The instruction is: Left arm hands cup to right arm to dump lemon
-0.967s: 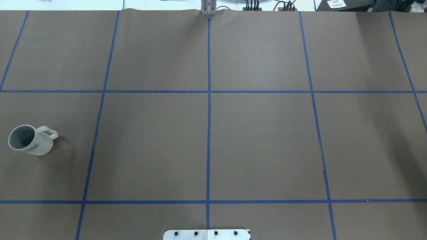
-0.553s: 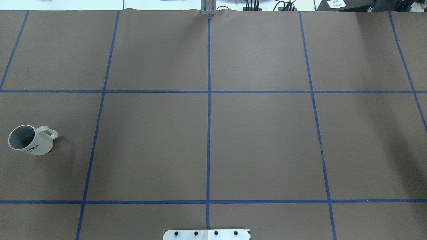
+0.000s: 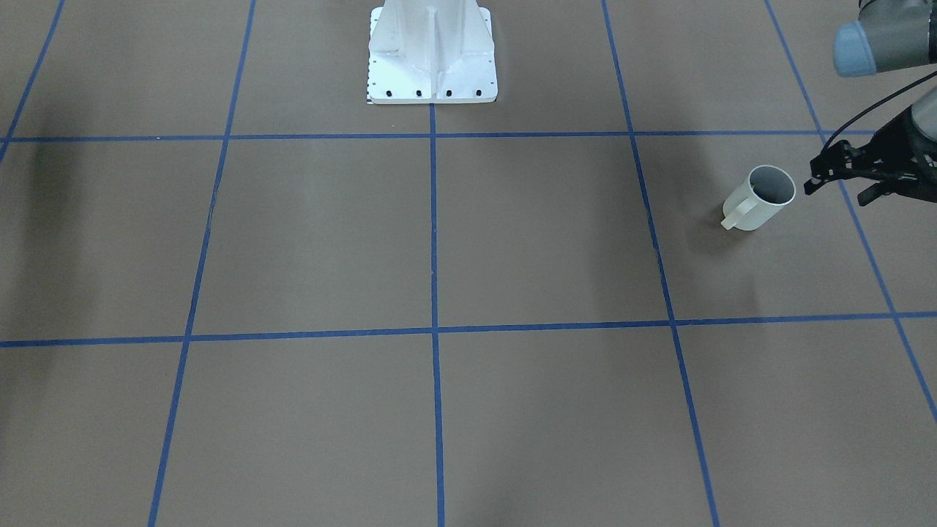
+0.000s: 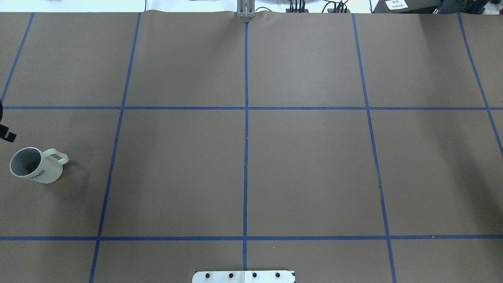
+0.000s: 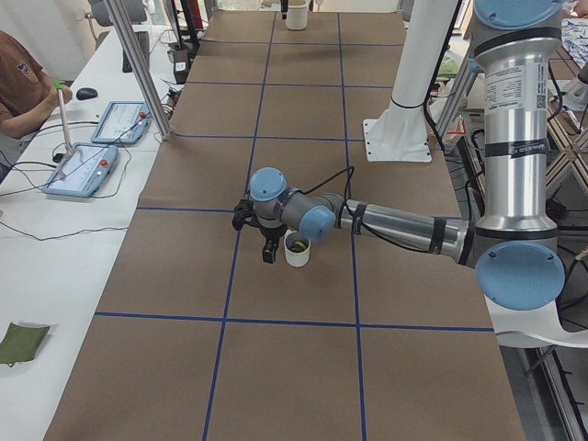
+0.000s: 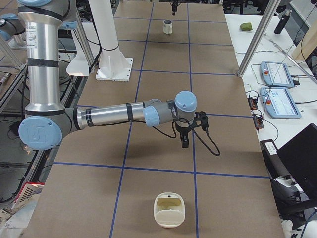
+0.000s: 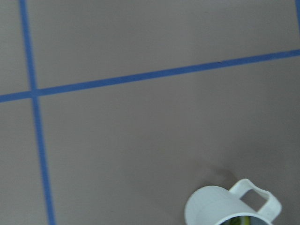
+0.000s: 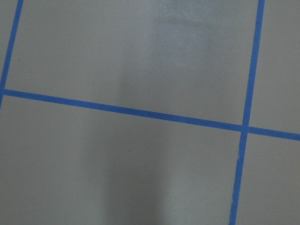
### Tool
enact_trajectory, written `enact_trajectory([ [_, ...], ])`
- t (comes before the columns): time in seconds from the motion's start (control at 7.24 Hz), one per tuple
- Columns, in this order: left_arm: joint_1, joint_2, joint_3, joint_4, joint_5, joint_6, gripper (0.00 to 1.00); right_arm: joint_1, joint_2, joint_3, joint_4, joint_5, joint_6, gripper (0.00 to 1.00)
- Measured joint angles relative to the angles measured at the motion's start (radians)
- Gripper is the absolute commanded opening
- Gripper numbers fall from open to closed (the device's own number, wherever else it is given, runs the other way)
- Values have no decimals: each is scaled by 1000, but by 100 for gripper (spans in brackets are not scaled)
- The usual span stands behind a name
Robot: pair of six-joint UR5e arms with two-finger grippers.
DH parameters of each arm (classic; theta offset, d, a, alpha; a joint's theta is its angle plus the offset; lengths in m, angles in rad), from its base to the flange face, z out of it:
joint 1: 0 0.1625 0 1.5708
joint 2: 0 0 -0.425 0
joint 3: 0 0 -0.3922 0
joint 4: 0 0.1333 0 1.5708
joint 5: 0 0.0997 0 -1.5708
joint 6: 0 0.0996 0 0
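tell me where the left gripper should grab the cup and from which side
The wall of the cup opposite its handle, probably from above, one finger inside the rim. The cup stands upright and the left gripper hangs on that outer side. That leaves the handle, pointing towards the table's middle, free for the right arm and keeps the lemon in.

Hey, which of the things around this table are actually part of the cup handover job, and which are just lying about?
For the job: cup, lemon inside it, left gripper, right gripper, probably the cream tub.

Just lying about: green cloth, control tablets, mouse.
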Motion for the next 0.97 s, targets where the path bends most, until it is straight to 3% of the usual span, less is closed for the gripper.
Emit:
enact_trajectory([
  [0.41,71,36,30,-43,4,-17,98,0,-2,-1,16,5,0,100],
  [0.55,91,37,46,-44,4,-17,80,-1,-2,-1,16,7,-1,100],
  [0.69,112,36,55,-45,8,-17,48,-1,-2,-1,16,9,-2,100],
  [0.83,123,35,58,-45,13,-17,2,-1,-1,-2,16,9,-3,100],
  [0.97,129,34,58,-46,16,-19,0,-1,-1,-2,16,10,-3,100],
])
